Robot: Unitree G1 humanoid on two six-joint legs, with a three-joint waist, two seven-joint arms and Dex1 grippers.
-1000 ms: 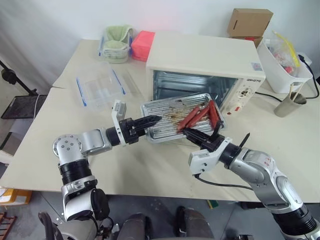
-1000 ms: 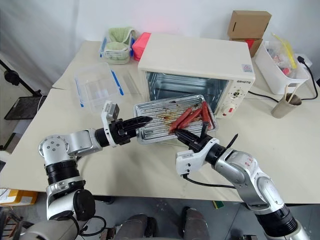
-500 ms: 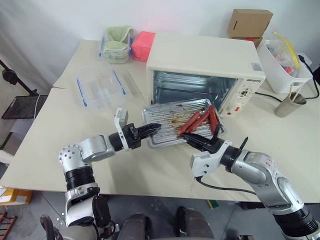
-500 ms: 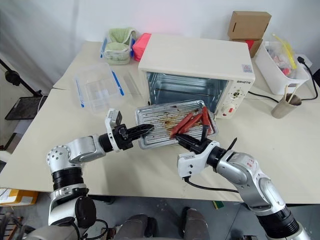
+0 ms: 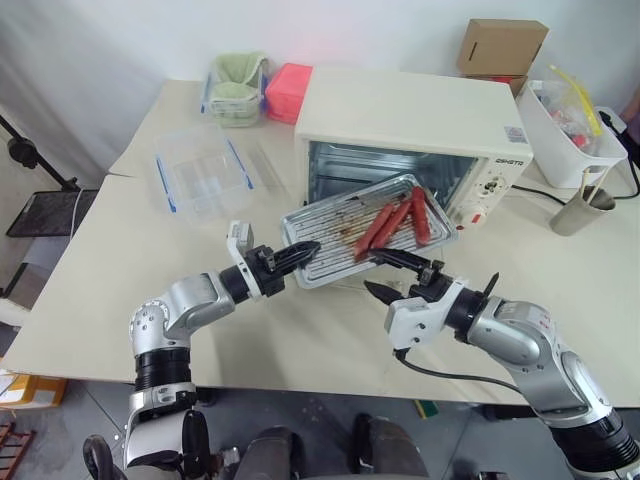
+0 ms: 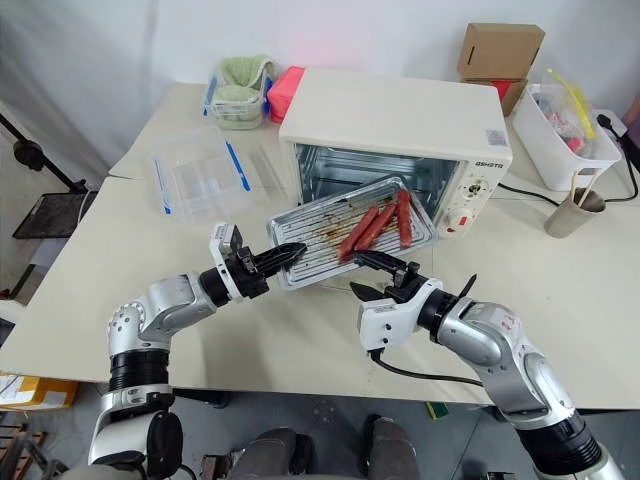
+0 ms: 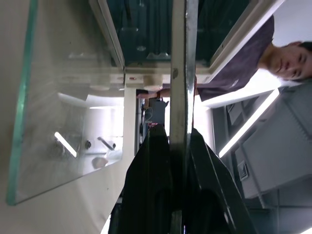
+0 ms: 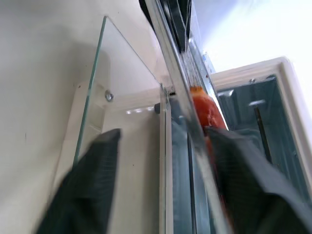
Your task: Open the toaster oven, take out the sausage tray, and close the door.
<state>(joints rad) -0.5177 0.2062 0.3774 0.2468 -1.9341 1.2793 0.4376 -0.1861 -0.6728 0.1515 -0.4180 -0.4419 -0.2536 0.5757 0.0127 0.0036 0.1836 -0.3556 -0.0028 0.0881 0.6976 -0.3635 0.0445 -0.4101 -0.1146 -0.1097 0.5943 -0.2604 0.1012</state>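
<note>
Left eye view shows us the shallow silver metal sausage tray (image 5: 365, 228) with its three red-brown sausages held in the air in front of the cream-white boxy toaster oven (image 5: 412, 140), above the lowered glass door (image 8: 124, 117), around the middle of the desk (image 5: 90, 280). Our left end effector (image 5: 305, 248) is clamped narrow on the tray's near-left corner, and the left wrist view confirms both fingers pinching the thin rim. Our right end effector (image 5: 385, 272) stands with its fingers spread wide, just beside the tray's near-right edge, holding nothing. The tray's long axis runs from the left end effector up and away toward the oven's knob side, so the left arm alone carries it. Compared with a second ago, the right end effector has let go and the tray now tilts, its right end higher.
</note>
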